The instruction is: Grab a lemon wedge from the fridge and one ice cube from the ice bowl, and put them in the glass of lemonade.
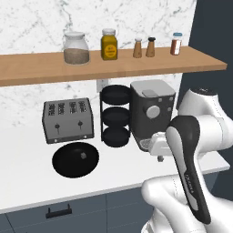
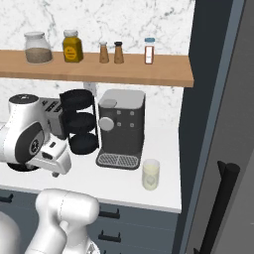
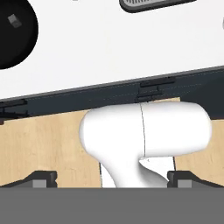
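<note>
The gripper is hanging with jaws spread wide, gripping nothing. Ahead of the jaws, a black bowl is holding one ice cube. Off to their side, the glass of lemonade is sitting nearly full of pale liquid.

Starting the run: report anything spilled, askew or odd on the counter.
Nothing stands out. The glass of lemonade stands upright beside the coffee machine, with no spill on the counter; the toaster sits square.
</note>
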